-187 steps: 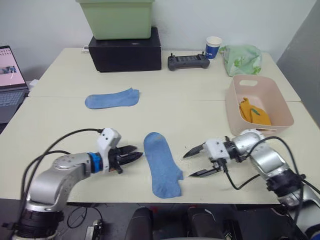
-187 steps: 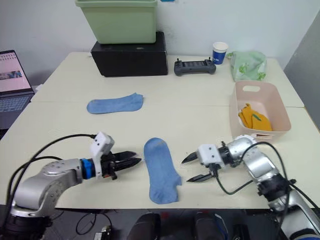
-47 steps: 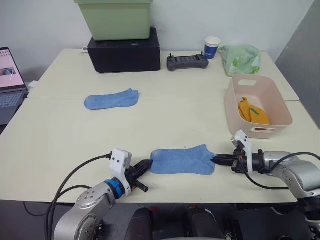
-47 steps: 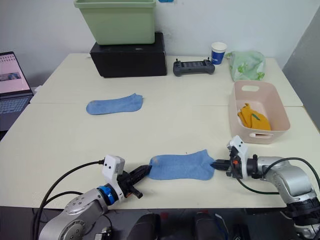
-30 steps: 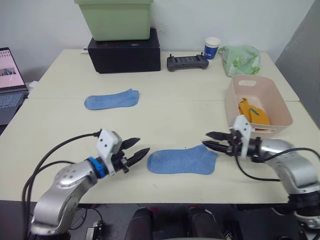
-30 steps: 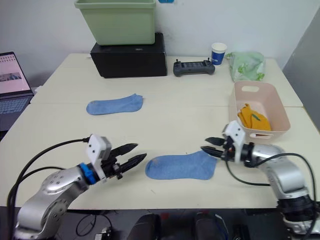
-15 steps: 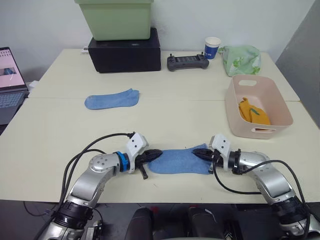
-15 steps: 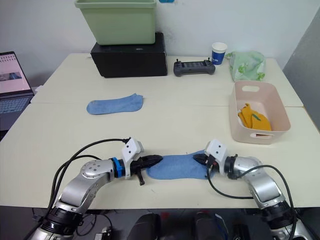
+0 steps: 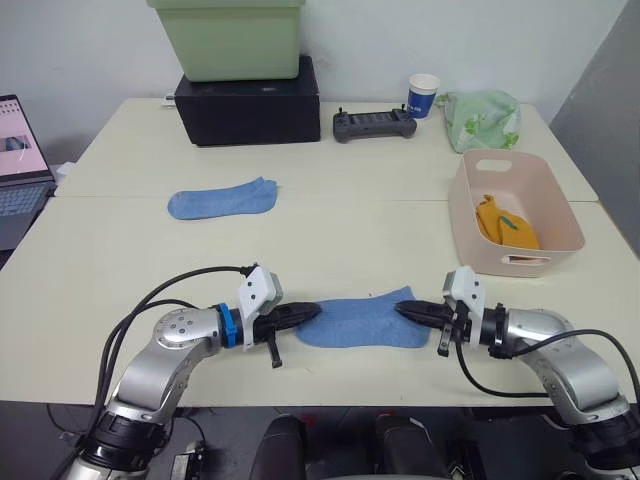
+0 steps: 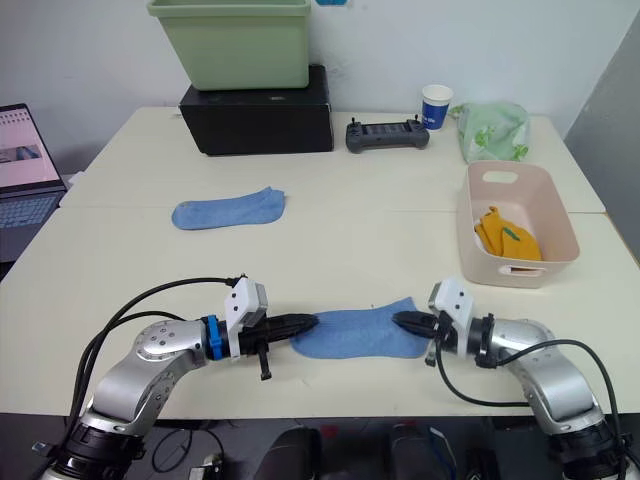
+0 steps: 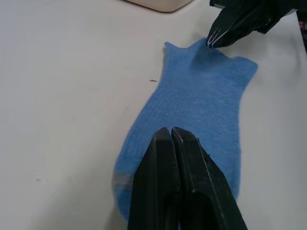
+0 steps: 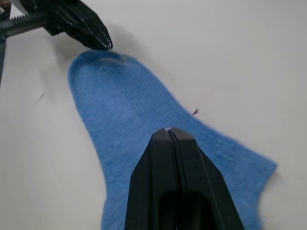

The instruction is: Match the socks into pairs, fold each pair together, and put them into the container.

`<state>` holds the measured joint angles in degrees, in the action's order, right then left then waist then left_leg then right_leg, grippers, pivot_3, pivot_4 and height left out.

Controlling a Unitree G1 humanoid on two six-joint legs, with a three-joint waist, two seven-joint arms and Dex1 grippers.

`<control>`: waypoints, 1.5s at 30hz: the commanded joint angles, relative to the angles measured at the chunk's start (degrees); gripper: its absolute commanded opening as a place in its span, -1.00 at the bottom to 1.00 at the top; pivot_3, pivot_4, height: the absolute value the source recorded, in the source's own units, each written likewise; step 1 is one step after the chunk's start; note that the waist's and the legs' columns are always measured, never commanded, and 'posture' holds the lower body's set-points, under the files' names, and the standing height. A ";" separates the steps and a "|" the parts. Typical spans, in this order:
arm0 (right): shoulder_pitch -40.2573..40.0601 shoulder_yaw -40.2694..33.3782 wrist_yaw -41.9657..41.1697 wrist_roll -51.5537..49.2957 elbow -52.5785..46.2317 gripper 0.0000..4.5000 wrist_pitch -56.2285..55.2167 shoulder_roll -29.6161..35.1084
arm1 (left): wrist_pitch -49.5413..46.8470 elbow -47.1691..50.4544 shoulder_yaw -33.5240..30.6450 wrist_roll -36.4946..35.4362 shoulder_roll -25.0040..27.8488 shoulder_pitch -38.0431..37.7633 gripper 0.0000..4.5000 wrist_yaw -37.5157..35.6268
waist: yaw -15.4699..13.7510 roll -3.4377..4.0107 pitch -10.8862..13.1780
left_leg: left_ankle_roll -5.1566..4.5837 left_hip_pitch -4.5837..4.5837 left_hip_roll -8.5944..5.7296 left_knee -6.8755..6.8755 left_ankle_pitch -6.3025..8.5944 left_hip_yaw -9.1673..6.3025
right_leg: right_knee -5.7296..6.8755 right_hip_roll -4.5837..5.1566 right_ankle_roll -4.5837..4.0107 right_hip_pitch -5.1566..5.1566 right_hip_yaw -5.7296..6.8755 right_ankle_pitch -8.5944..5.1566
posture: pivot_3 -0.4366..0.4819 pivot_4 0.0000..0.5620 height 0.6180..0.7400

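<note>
Near the table's front edge lies a blue sock; the left gripper and right gripper, both closed, press its two ends; the pink container stands well apart.

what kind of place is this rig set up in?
Probably an office or lab used for robot trials, not a home: plain pale tables pushed together, an open laptop, a handheld controller and a paper cup by the wall.

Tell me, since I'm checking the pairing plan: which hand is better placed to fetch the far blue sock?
Probably the left hand: the far blue sock lies on its side of the table.
</note>
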<state>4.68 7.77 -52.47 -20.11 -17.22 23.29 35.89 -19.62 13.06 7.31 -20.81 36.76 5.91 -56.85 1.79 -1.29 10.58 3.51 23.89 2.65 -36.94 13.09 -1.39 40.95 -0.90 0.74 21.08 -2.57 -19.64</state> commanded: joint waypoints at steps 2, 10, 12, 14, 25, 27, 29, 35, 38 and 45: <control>-2.50 0.78 -1.31 3.69 0.04 -1.00 -2.73 3.37 | 2.18 -0.35 1.48 2.85 1.01 -1.79 -0.98 -0.49 | -0.05 0.00 0.00 | 0.00 0.01 0.00 0.00 0.00 0.00 | 0.00 0.00 0.00 0.00 0.00 0.00 | -0.05 -0.47 1.00; -5.67 -3.69 -3.84 2.45 1.59 -1.00 -4.82 8.99 | 3.27 -0.71 -1.11 2.73 1.67 -3.88 -0.98 0.10 | -0.10 -0.01 0.00 | 0.00 -0.01 0.01 -0.01 0.00 0.01 | -0.02 0.00 0.01 -0.05 0.01 -0.01 | -0.05 -0.47 1.00; -5.52 -5.20 -4.23 -0.31 -0.10 -1.00 -3.06 8.63 | 3.15 0.62 -2.09 1.88 1.64 -4.68 -0.98 0.03 | -0.10 -0.01 0.00 | -0.01 -0.01 0.01 -0.01 0.00 0.00 | -0.02 0.00 0.01 -0.06 0.02 -0.01 | -0.05 -0.47 1.00; -5.15 -7.65 -2.64 -3.91 -2.52 -1.00 -0.32 6.99 | 2.54 2.03 -4.19 0.32 0.91 -5.45 -0.98 1.07 | 0.01 0.00 0.00 | 0.00 -0.01 0.02 -0.01 0.00 0.00 | -0.01 0.01 0.01 -0.05 0.00 -0.01 | -0.05 -0.47 1.00; 7.88 -7.02 13.10 -6.76 -9.88 0.21 9.20 -4.28 | 3.27 1.80 -24.03 -4.64 -8.98 -12.59 0.15 19.41 | 0.06 -0.01 0.00 | 0.00 0.02 0.07 0.01 0.00 0.01 | -0.02 0.04 0.00 0.03 -0.06 0.00 | -0.05 -0.47 1.00; 9.21 -6.42 14.80 -6.48 -9.56 0.55 9.70 -5.92 | 3.78 3.16 -25.22 -4.37 -10.30 -14.74 0.46 21.43 | 0.00 -0.01 0.00 | 0.00 0.06 0.10 0.01 0.00 -0.02 | -0.04 0.08 0.00 0.04 -0.03 0.00 | -0.05 -0.47 1.00; 10.06 -6.11 15.72 -6.64 -8.97 0.88 10.23 -7.20 | 4.52 3.80 -25.76 -3.89 -11.08 -15.93 0.76 23.00 | -0.23 -0.02 0.00 | 0.00 0.06 0.11 0.01 0.00 -0.03 | -0.04 0.12 -0.01 0.02 -0.01 0.00 | -0.05 -0.47 1.00; 11.37 -4.28 15.74 -4.73 -7.18 1.00 8.77 -8.41 | 6.96 -3.50 -26.06 1.73 -10.01 -10.39 0.98 29.17 | -0.38 -0.04 -0.01 | 0.00 0.04 0.04 0.01 0.00 -0.03 | -0.02 0.17 0.00 0.00 0.04 0.00 | -0.05 -0.47 1.00; 12.39 -4.12 15.98 -3.99 -6.11 1.00 8.02 -8.90 | 8.23 -11.29 -24.10 5.00 -8.56 -2.20 0.98 30.07 | -0.24 -0.04 -0.01 | 0.00 0.05 -0.03 0.00 0.00 -0.02 | 0.01 0.07 -0.01 0.01 0.08 0.01 | -0.05 -0.47 1.00; 12.70 -3.89 16.62 -2.67 -6.34 1.00 8.38 -9.03 | 15.56 -42.01 -17.97 13.34 -6.61 22.76 0.98 30.42 | -0.28 -0.07 -0.03 | 0.00 0.15 -0.07 -0.02 0.00 0.01 | 0.00 0.01 0.00 0.09 0.14 0.01 | -0.05 -0.47 1.00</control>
<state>16.81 4.39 -36.18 -23.13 -21.93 32.41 26.77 -7.00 -23.94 -11.63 -9.52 29.26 25.80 -26.74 1.51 -1.35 10.56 3.51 24.07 2.58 -36.96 13.09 -1.37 40.95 -0.89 0.73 21.19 -2.42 -19.63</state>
